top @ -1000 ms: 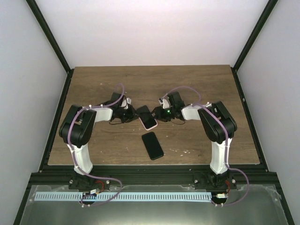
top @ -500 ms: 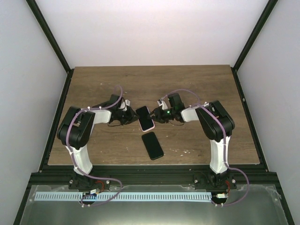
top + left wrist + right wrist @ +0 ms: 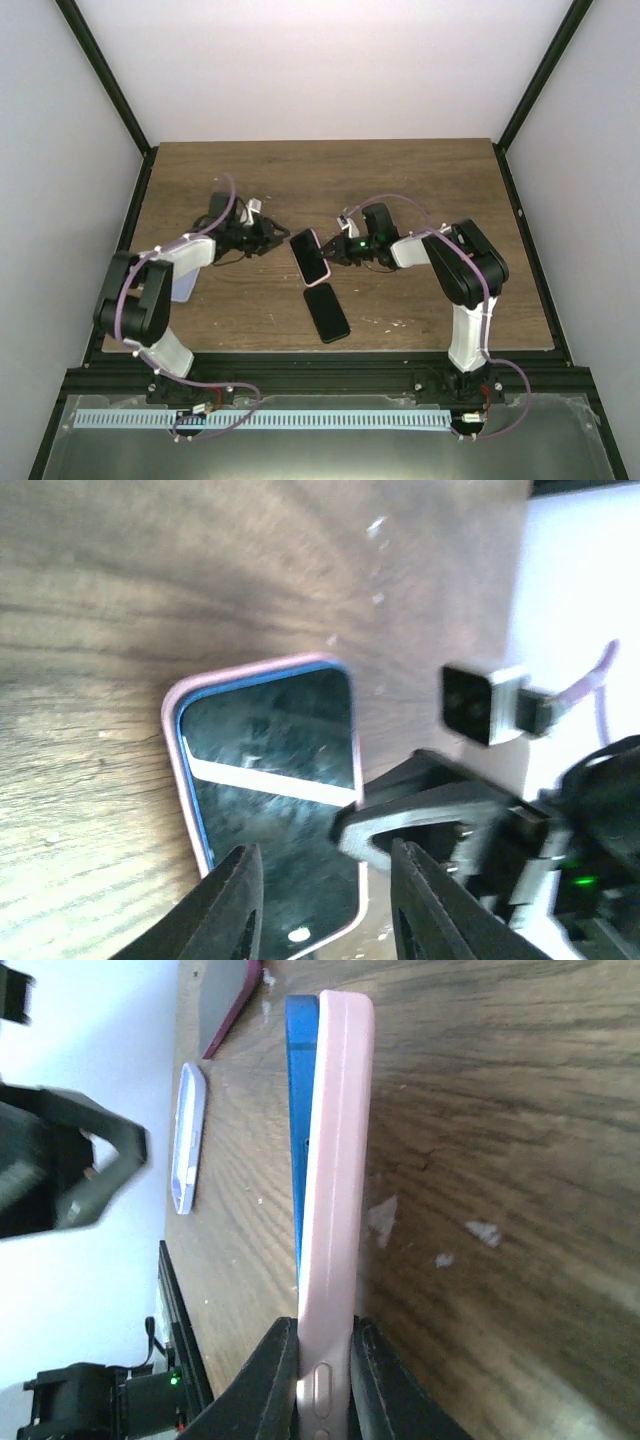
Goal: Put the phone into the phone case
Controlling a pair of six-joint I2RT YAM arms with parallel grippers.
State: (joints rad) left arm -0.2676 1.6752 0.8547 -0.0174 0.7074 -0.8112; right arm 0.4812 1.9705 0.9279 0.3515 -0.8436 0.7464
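Note:
The blue phone [image 3: 298, 1130] sits in the pink case [image 3: 335, 1190], its blue edge still showing along one side of the case. In the top view the cased phone [image 3: 310, 256] is held at mid-table, screen dark. My right gripper [image 3: 325, 1385] is shut on one long side of the pink case, one finger on each face; it shows in the top view [image 3: 336, 250]. My left gripper [image 3: 268, 232] is open and empty, a short way left of the phone. In the left wrist view its fingers [image 3: 238, 905] frame the phone's screen [image 3: 275, 780] from a distance.
A second dark phone [image 3: 326, 311] lies flat just in front of the held one, and another thing, a dark reddish slab, shows in the right wrist view [image 3: 225, 1005]. A pale lavender case [image 3: 183, 283] lies by the left arm and shows in the right wrist view [image 3: 188, 1145].
My left gripper has drawn back to the left, away from the phone, and its arm has swung outward. The right gripper has just closed on the cased phone.

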